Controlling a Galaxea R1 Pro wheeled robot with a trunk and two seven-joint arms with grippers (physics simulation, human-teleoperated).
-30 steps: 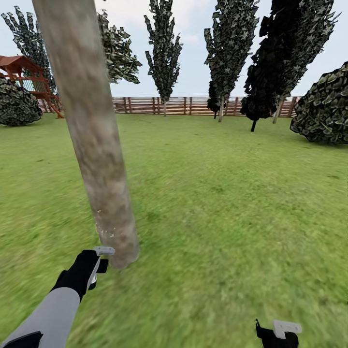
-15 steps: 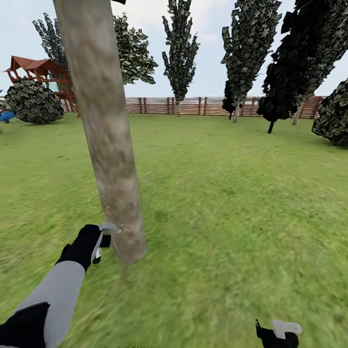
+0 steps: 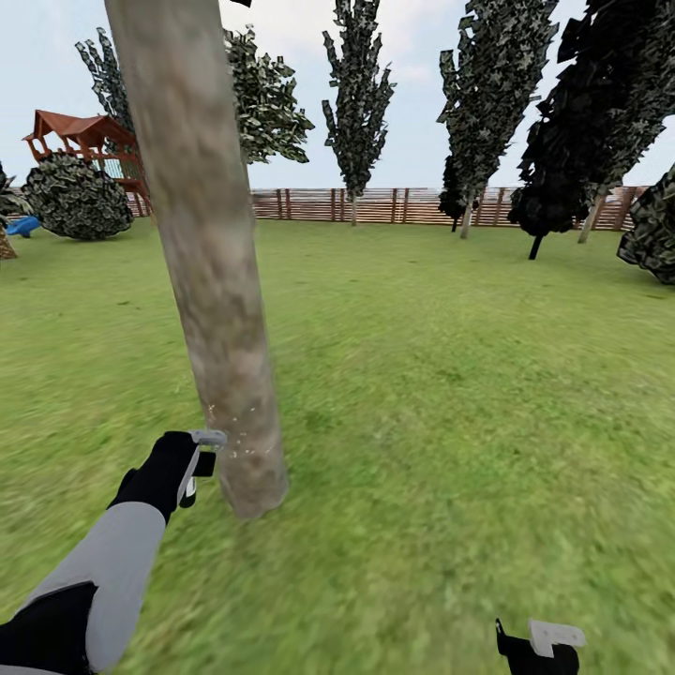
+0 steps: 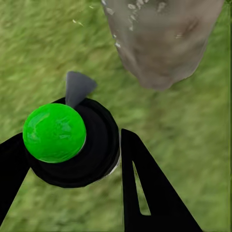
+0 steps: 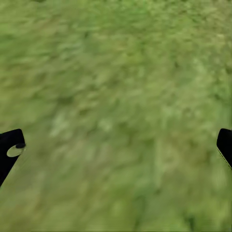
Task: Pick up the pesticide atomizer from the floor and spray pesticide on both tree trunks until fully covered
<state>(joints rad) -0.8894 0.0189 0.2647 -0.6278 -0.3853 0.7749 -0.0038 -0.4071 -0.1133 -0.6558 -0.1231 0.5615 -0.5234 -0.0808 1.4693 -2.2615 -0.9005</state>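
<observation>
Setting: green lawn (image 3: 450, 394) bounded by a brown slat fence (image 3: 375, 204); dark thin-trunked trees along the fence; red play structure (image 3: 80, 141) far behind the trunk.
Landmark: tree trunk (image 3: 211, 272), thick, mottled beige-grey, leaning in the head view; white specks low on its bark near the base.
Atomizer location: pesticide atomizer (image 4: 72, 140) held just beside the trunk base, grey nozzle aimed toward the bark; black body with green round cap.
Left tool (image 3: 197, 464): pinching the atomizer; black fingers (image 4: 150, 193) pressed on both sides of the body.
Right tool (image 5: 116, 145): spread wide, nothing between the fingers, over bare grass well apart from the trunk.
Handling: judged light and rigid, smooth rounded plastic, apt to twist in a loose pinch; best gripped around the black body below the cap, nozzle left free.
Progress: judged early on this trunk; upper bark unspecked.
</observation>
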